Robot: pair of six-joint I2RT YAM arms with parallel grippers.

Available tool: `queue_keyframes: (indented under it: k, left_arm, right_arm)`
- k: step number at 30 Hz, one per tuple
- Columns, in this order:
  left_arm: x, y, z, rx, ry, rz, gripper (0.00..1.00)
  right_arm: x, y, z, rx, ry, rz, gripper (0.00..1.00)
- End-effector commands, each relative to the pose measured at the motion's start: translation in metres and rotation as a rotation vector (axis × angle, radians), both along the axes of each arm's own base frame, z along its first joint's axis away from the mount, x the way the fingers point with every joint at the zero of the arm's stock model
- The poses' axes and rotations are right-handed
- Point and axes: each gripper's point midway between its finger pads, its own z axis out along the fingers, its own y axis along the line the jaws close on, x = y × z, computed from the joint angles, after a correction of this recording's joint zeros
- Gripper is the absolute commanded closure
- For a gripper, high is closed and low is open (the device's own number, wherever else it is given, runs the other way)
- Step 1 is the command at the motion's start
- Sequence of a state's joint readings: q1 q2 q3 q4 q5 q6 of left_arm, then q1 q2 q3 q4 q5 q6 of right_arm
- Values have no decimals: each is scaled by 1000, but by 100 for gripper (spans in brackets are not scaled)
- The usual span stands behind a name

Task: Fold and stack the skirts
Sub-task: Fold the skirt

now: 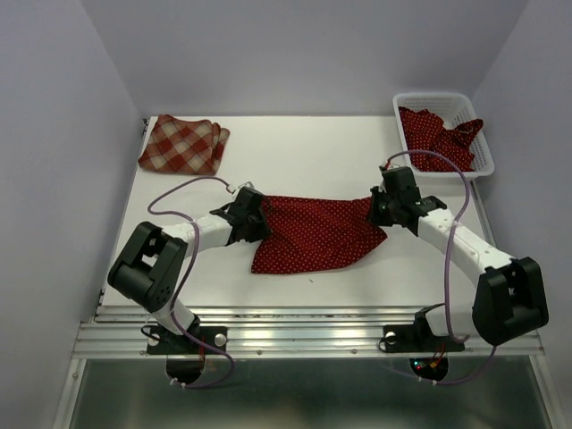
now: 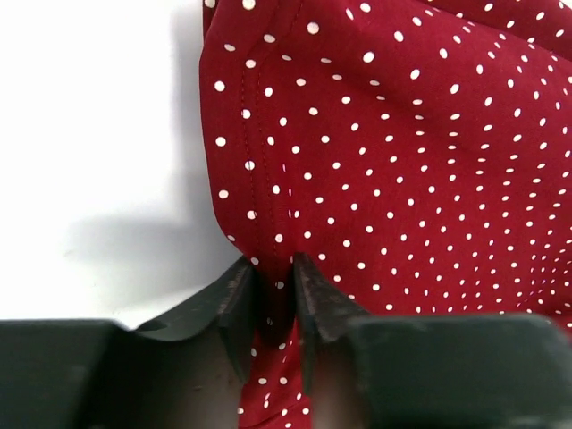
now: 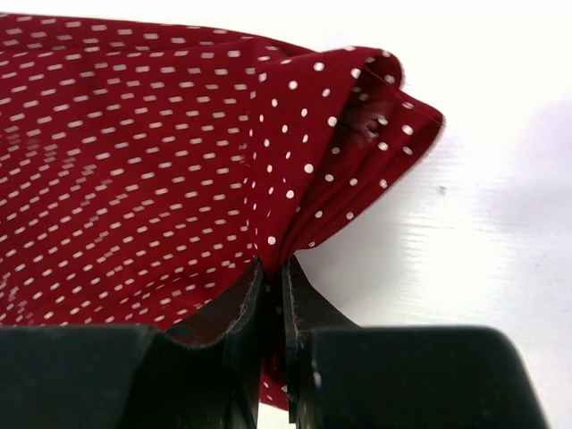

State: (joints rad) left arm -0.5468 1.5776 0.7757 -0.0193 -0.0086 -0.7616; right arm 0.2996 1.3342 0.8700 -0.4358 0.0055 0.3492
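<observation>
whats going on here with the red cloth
Two robot arms are handling a dark red polka-dot skirt in the middle of the table. The left gripper pinches one end and the right gripper the other, with the cloth spread between them. A plaid skirt lies folded at the far left corner; another dotted skirt sits in the white basket.
</observation>
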Motion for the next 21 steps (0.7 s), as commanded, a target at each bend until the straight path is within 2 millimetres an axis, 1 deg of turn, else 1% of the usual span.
queue_keyframes:
  k: [1,2,3,4,6,7,8,9,10,11,13,14,16,17,18,19,20,21]
  left_arm:
    - [-3,2,-15,21,30,-8,69]
    - [-7,-1,-16,4,47,-22,70]
    - [-9,-2,-17,-1,56,-24,73]
    - [-10,-2,-18,-5,59,-26,74]
    - [-11,-5,-18,-28,48,-21,75]
    - [-11,-5,-18,-31,49,-19,76]
    - [-14,-3,-19,-33,51,-15,76]
    - [-15,-3,-19,-38,52,-11,76]
    - [-15,-3,-18,-42,51,-8,77]
    - [-18,-3,-19,-46,57,-5,78]
    - [-20,-3,-20,-54,57,-2,79]
    - [-22,-2,-20,-59,61,1,79]
    - [-22,-4,-19,-72,55,5,79]
    - [-25,-4,-19,-74,56,5,80]
    - [-25,-4,-18,-80,54,5,80]
    - [-25,-5,-18,-85,54,7,80]
    - [-27,-4,-19,-86,58,8,80]
    - [-28,-5,-19,-88,58,6,80]
  right_arm:
    - [13,12,43,-55,-130,51,99]
    - [12,14,44,-73,-131,66,99]
    - [12,18,47,-91,-138,78,99]
    - [14,25,55,-124,-165,89,99]
    - [13,32,56,-174,-161,102,99]
    - [13,43,64,-198,-186,119,99]
    - [12,48,65,-212,-190,128,99]
    - [12,51,62,-239,-183,131,99]
    - [11,65,69,-234,-199,158,99]
    - [9,72,68,-238,-195,167,99]
    - [11,83,67,-263,-201,175,99]
    - [9,98,75,-256,-220,198,99]
    - [7,110,77,-259,-222,206,99]
    - [6,118,74,-261,-216,218,99]
    - [2,133,80,-246,-227,246,99]
    - [1,139,80,-247,-230,252,99]
    - [0,144,73,-252,-209,257,99]
    - [-1,155,78,-238,-216,270,99]
